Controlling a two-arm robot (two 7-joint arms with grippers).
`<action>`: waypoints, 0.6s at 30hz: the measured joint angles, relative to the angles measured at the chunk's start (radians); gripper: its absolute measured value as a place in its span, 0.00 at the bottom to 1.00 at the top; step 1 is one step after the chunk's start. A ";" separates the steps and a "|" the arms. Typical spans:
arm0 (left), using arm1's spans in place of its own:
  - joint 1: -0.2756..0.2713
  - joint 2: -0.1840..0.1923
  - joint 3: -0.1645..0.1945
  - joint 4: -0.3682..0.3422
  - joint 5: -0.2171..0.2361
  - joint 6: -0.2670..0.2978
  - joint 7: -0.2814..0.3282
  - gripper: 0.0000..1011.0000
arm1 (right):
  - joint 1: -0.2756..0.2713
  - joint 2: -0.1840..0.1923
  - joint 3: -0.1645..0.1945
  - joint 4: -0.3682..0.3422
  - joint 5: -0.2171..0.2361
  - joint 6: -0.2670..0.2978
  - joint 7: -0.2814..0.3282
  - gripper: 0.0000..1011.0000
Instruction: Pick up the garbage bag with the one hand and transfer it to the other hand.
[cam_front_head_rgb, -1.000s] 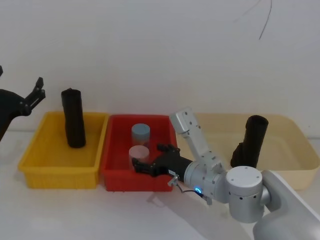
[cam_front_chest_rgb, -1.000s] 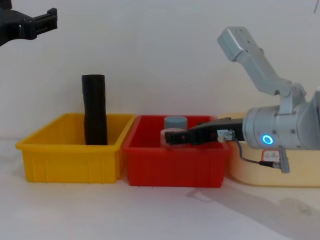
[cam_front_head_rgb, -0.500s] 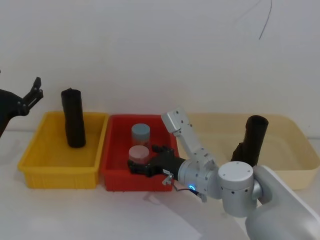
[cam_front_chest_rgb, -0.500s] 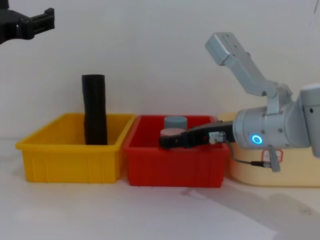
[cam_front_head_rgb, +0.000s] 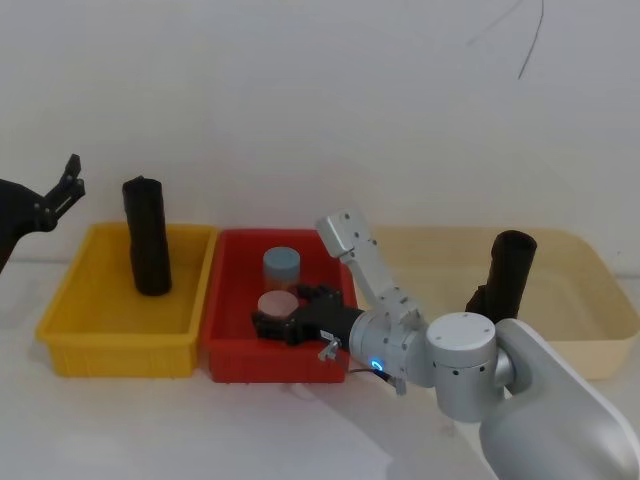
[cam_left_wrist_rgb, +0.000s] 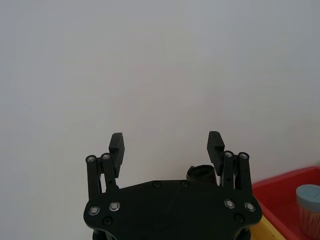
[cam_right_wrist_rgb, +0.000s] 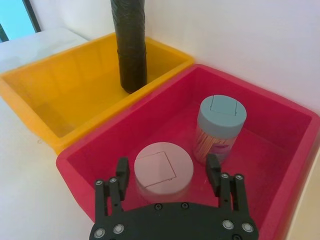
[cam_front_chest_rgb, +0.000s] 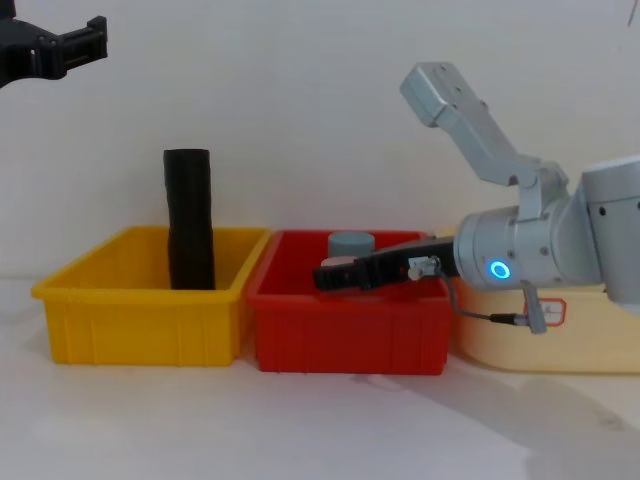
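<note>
The garbage bag (cam_front_head_rgb: 147, 238), a black wrinkled roll, stands upright at the back of the yellow bin (cam_front_head_rgb: 115, 345); it also appears as garbage bag (cam_front_chest_rgb: 190, 220) and garbage bag (cam_right_wrist_rgb: 131, 45). My left gripper (cam_front_head_rgb: 62, 190) hangs high at the far left, above and left of the bag, open and empty; in its own view the left gripper (cam_left_wrist_rgb: 167, 145) has the bag's top (cam_left_wrist_rgb: 202, 173) just behind it. My right gripper (cam_front_head_rgb: 270, 325), with a blue ring light, reaches left over the red bin (cam_front_head_rgb: 230, 300). The right gripper (cam_right_wrist_rgb: 168, 170) is open around a pink-lidded jar (cam_right_wrist_rgb: 163, 167).
A blue-lidded jar (cam_front_head_rgb: 281, 265) stands behind the pink-lidded one in the red bin. Another black cylinder (cam_front_head_rgb: 510, 280) stands in the beige tray (cam_front_head_rgb: 600, 340) on the right. The three containers sit side by side against a white wall.
My right gripper has slid left across the red bin, its open fingers now level with the pink-lidded jar. The left gripper has barely moved.
</note>
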 joint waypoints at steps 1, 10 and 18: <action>0.000 0.000 0.000 0.000 0.000 0.000 0.000 0.99 | 0.003 -0.002 0.000 0.004 -0.001 -0.001 0.000 0.94; 0.000 0.000 0.000 0.000 0.000 0.000 0.000 0.99 | 0.013 -0.012 0.000 0.027 -0.012 -0.004 -0.005 0.70; 0.000 0.000 0.000 0.000 0.000 0.000 0.000 0.99 | 0.015 -0.012 0.009 0.023 -0.018 -0.011 -0.015 0.66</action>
